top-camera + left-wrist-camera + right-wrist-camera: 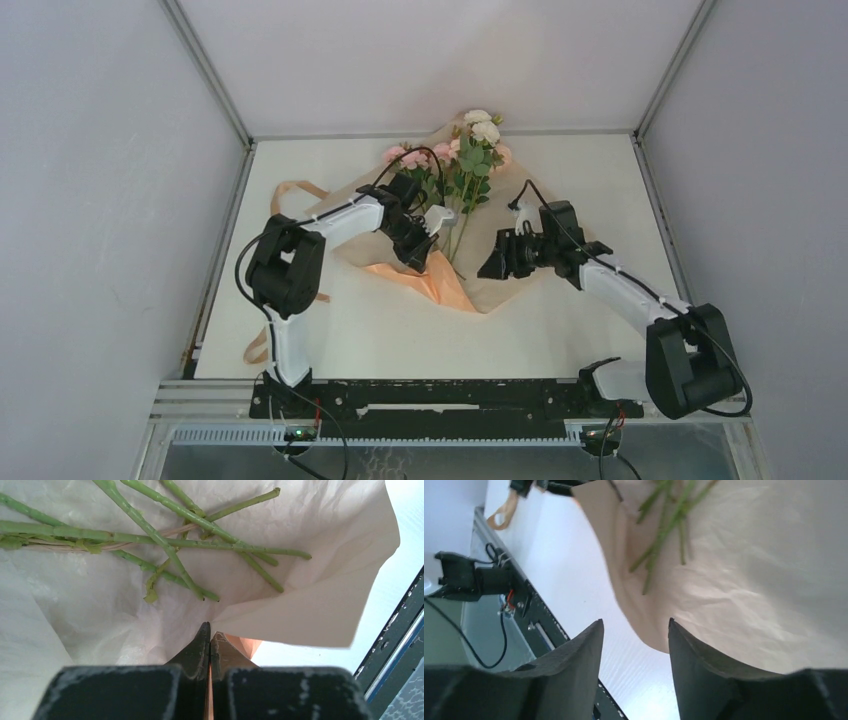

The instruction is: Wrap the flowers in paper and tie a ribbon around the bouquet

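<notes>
**Q:** How are the arms posed?

**A:** Both reach toward the middle of the table (580,180). The left arm bends inward, and the left gripper (207,630) is pressed together, pinching a fold of the paper (440,285). The right arm stretches in from the right. The right gripper (634,625) has its jaws spread with nothing between them, perhaps just clear of the paper's edge.

**Q:** And the flowers?

**A:** The flowers (470,150) lie on the paper, stems toward the arms. The ribbon (295,192) curls at the left.
</notes>
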{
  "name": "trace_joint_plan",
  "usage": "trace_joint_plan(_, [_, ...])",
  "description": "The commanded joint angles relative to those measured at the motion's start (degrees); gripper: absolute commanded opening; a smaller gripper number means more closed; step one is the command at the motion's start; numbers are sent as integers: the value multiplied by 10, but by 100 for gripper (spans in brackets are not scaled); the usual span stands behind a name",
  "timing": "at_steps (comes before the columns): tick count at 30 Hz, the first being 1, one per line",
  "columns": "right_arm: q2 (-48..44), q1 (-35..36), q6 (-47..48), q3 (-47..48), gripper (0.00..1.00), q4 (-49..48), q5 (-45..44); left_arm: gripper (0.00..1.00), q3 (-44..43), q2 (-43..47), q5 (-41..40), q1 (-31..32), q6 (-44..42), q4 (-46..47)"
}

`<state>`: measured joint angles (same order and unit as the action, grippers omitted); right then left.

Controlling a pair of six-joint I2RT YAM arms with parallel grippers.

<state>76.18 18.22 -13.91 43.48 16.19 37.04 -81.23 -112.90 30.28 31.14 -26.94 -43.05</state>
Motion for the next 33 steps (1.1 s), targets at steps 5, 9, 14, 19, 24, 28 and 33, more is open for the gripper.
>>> trace_joint_plan(5, [29,105,22,-60,64,-176,32,0,-4,29,14,-10,-2,-1])
trace_joint_plan(9, [76,120,28,-62,63,-207,11,0,4,35,18,-13,-4,-1])
trace_joint_plan(14, [123,129,21,-69,46,-215,5,0,10,43,17,-23,-10,-8])
trace_joint_plan(19, [95,105,11,-86,48,-221,7,0,22,62,23,-34,-29,-14])
trace_joint_plan(24, [34,80,30,-88,51,-177,13,0,28,65,35,-33,-37,-20])
trace_joint_plan(28, [9,62,33,-104,60,-188,-11,0,33,67,40,-34,-34,-17])
trace_joint_plan(33, [61,108,37,-100,86,-245,-10,0,37,74,43,-34,-35,-17])
